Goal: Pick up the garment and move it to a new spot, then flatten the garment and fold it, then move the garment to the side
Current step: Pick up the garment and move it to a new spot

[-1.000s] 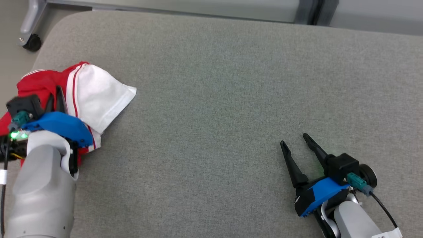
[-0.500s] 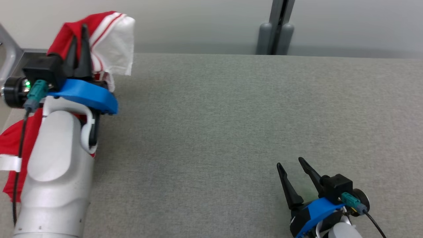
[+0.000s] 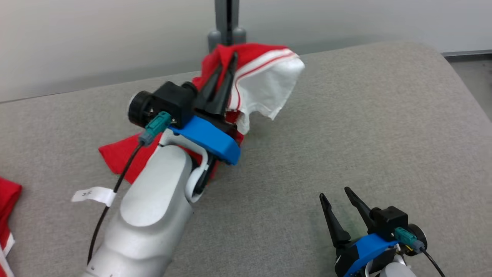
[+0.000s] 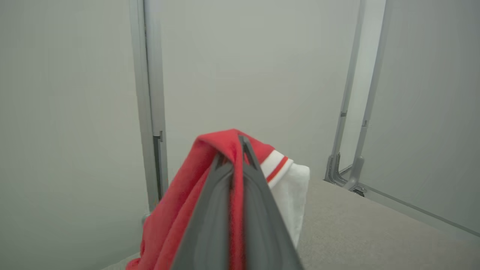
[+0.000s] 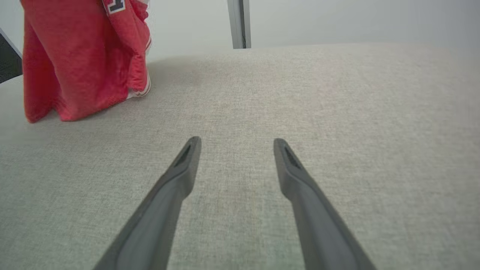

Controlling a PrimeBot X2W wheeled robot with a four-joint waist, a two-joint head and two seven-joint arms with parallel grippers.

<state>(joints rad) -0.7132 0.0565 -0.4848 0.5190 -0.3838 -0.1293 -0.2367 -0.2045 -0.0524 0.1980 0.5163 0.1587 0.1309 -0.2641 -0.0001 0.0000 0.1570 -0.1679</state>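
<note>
- The garment (image 3: 265, 77) is up off the bench (image 3: 346, 115), red cloth with a white panel and red-and-white striped trim; it hangs from its top fold, over the far middle of the bench
- The white panel droops to the right of the grip; the red part falls down the left side and behind the arm
- From the right wrist view the garment (image 5: 75, 67) hangs at the upper left, its lower hem touching the bench (image 5: 337, 112)
- Left pincer (image 3: 228, 61) is clamped on the garment, fingers together with red cloth pinched between them, tips pointing up and away; the left wrist view shows the cloth draped over both sides of the pincer (image 4: 232, 150)
- Right pincer (image 3: 334, 193) sits low at the near right, fingers spread apart, holding nothing; well apart from the garment
- A grey post (image 3: 226, 19) stands behind the bench; more red cloth (image 3: 7, 200) lies at the bench's left edge
</note>
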